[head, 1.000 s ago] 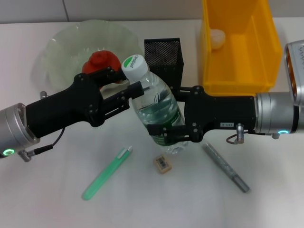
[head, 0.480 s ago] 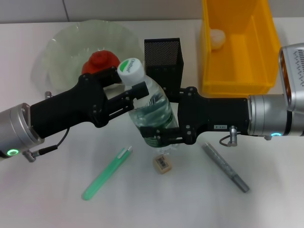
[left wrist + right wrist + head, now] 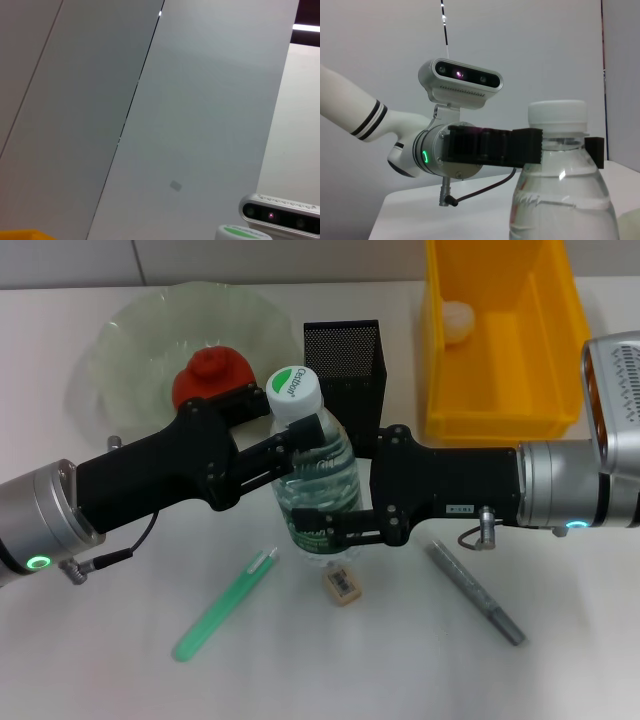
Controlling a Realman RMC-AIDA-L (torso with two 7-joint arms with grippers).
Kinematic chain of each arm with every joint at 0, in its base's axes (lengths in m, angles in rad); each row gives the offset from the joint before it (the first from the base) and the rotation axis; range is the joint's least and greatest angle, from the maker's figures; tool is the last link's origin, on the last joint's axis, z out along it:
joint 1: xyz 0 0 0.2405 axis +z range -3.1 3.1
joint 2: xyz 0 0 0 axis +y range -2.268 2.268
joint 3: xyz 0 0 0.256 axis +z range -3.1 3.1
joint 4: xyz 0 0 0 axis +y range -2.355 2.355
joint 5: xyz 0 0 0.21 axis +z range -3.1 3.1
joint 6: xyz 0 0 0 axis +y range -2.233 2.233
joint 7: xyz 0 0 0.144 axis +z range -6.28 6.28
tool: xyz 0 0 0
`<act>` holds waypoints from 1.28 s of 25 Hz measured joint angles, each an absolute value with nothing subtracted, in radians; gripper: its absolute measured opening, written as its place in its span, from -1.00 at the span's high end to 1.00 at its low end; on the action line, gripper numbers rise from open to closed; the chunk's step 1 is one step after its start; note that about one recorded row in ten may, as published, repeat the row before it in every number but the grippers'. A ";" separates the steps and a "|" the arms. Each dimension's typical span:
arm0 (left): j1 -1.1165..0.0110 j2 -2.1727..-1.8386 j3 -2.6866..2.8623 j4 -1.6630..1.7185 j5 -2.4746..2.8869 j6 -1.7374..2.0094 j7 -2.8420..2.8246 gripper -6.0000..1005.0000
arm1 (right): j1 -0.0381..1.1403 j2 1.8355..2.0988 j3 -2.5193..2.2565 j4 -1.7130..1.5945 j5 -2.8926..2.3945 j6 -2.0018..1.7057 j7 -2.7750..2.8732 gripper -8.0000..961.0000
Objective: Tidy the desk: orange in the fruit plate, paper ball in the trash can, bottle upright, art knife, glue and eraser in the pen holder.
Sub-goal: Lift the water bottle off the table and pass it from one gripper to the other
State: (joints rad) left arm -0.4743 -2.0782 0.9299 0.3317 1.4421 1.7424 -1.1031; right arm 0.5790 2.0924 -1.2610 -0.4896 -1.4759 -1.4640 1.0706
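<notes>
The clear bottle (image 3: 318, 480) with a white cap stands nearly upright at the table's middle. My left gripper (image 3: 303, 435) is shut on its neck just under the cap, and my right gripper (image 3: 325, 531) is shut around its lower body by the green label. In the right wrist view the bottle (image 3: 560, 195) fills the near side, with the left gripper's black fingers (image 3: 492, 146) clamped at its neck. The orange (image 3: 211, 375) lies in the fruit plate (image 3: 130, 335). The paper ball (image 3: 458, 320) sits in the trash can (image 3: 500, 410). The pen holder (image 3: 343, 360) stands behind the bottle.
The eraser (image 3: 342, 585) lies just in front of the bottle. A green pen-shaped item (image 3: 222, 605) lies front left and a grey one (image 3: 475, 592) front right; these are the glue and art knife, though which is which is unclear.
The bottle has swung from leaning to nearly upright. Both grippers moved with it, still holding it.
</notes>
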 joint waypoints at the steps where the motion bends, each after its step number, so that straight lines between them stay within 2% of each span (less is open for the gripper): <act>1: -0.474 -2.078 0.929 0.332 1.443 1.743 -1.103 -0.04 | 0.578 2.092 -1.261 -0.490 -1.476 -1.464 1.071 -0.59; 20: -0.462 -2.075 0.927 0.331 1.430 1.742 -1.106 -0.02 | 0.571 2.092 -1.261 -0.488 -1.475 -1.467 1.071 -0.59; 32: -0.449 -2.071 0.925 0.325 1.404 1.736 -1.110 0.12 | 0.572 2.092 -1.261 -0.476 -1.474 -1.467 1.071 -0.59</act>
